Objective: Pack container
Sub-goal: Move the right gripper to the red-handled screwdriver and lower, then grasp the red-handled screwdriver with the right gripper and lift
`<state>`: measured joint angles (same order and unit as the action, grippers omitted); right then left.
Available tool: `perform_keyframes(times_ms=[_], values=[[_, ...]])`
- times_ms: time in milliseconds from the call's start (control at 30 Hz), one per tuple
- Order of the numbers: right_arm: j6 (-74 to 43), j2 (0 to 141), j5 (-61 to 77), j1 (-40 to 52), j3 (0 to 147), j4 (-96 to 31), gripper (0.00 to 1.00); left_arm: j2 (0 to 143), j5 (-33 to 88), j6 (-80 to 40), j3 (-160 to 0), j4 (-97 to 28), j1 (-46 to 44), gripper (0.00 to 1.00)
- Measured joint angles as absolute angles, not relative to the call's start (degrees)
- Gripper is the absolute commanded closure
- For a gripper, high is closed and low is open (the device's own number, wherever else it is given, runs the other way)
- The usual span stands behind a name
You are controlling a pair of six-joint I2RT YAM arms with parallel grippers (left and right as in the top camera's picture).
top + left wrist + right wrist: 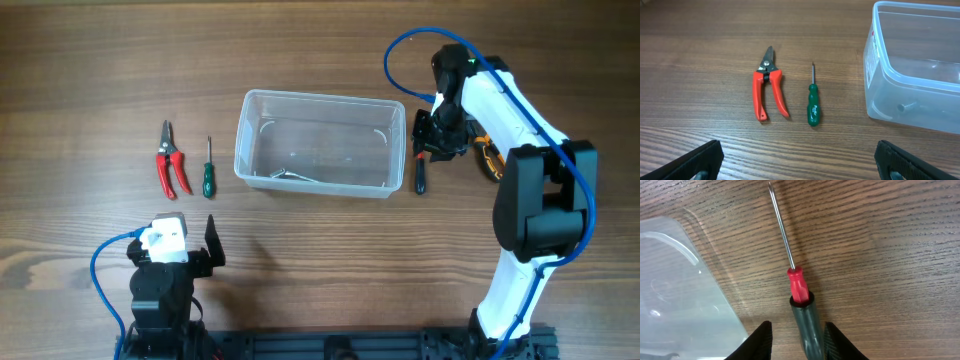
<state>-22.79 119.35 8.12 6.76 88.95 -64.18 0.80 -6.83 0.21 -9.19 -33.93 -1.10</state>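
Container (pixel 243 145) sits mid-counter (pixel 80 60), upright and open-topped, with one small metal piece (pixel 290 175) inside. Right end effector (pixel 799 327) straddles the dark handle of a red-collared screwdriver (pixel 799 285) lying just beside the container's short wall. Its jaws are narrowly apart, not yet pinching, and hold nothing.

Recommendation: close square on the handle, lift straight until the tip clears the rim, then carry across. An early swing risks clipping that rim.

Left end effector (pixel 800 160) gapes wide and empty, well short of the container, with ample room there.
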Motion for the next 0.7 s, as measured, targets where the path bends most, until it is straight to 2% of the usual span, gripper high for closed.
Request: perform_keyframes(times_ms=[400,700], values=[[-22.92,119.35,7.79,6.76,88.6,-64.16,0.67,0.8,-6.83,0.21,-9.19,-33.93,-1.1,0.0],[-23.35,119.35,7.18,6.76,81.47,-59.22,0.66,0.8,-6.83,0.21,-9.19,-33.93,-1.1,0.0]])
